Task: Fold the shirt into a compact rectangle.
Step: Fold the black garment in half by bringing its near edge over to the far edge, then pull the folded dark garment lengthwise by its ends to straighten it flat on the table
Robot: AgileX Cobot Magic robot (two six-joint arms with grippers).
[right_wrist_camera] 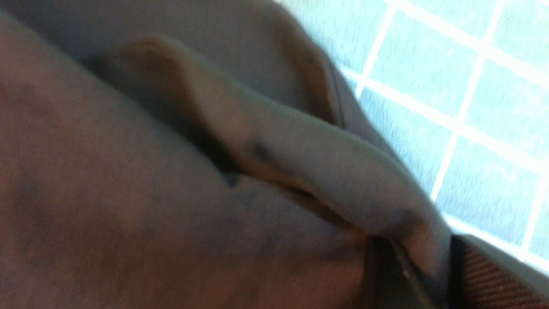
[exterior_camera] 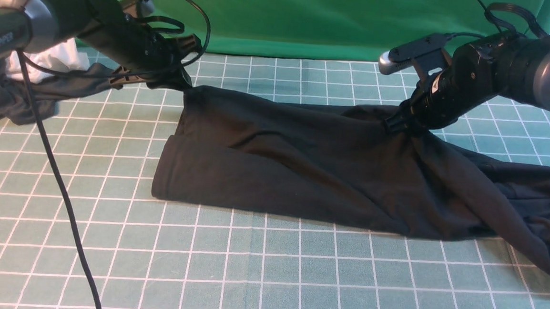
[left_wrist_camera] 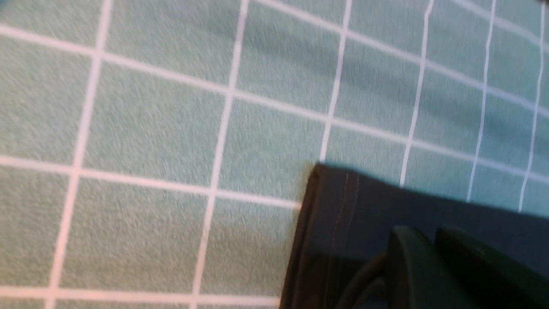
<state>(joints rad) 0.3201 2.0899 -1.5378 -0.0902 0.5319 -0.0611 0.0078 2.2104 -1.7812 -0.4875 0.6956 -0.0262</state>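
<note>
We see the shirt [exterior_camera: 303, 166] lying rumpled on the worktop [exterior_camera: 249, 267], folded along its left side, its right part bunched and running out of view. The left pincer [exterior_camera: 186, 83] is clamped on the shirt's far left corner, fingers [left_wrist_camera: 411, 266] over the stitched hem. The right pincer [exterior_camera: 395, 124] presses into the shirt's far edge, right of its middle. A fold lies against one ribbed pad [right_wrist_camera: 489, 279], yet we cannot tell whether it grips. A grey garment [exterior_camera: 25, 96] lies left of the shirt.

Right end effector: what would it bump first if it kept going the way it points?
The shirt: the right end effector points down into its cloth, seemingly touching it; the grid mat lies underneath.
</note>
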